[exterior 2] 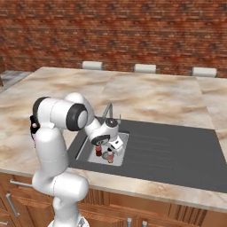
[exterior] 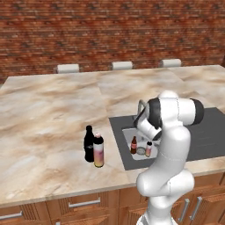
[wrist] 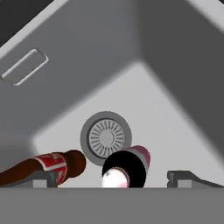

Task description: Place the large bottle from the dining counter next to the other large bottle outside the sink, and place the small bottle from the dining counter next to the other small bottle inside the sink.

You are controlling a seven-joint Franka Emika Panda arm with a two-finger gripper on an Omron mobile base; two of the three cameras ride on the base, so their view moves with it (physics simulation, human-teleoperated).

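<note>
On the marbled dining counter [exterior: 48,114], left of the sink [exterior: 127,159], the large bottle [exterior: 98,150] stands upright close beside the other large bottle [exterior: 88,143], which is all black. Inside the sink basin [exterior 2: 86,148] the small bottle [exterior: 149,149] [exterior 2: 110,155] stands near the other small bottle [exterior: 133,145] [exterior 2: 98,150], a brown one with a red label. My gripper [exterior 2: 106,148] [wrist: 116,179] hangs open just above them. In the hand view the small bottle's dark cap [wrist: 124,169] sits between the wide-apart fingertips [wrist: 188,178], touching neither, and the brown bottle [wrist: 48,168] lies at the left.
A round drain [wrist: 106,138] lies just beyond the two small bottles. The curved tap [exterior: 140,107] rises at the basin's back edge, partly behind my arm. A dark ribbed drainboard [exterior 2: 173,150] stretches right of the basin. White stool tops [exterior: 68,68] line the counter's far side.
</note>
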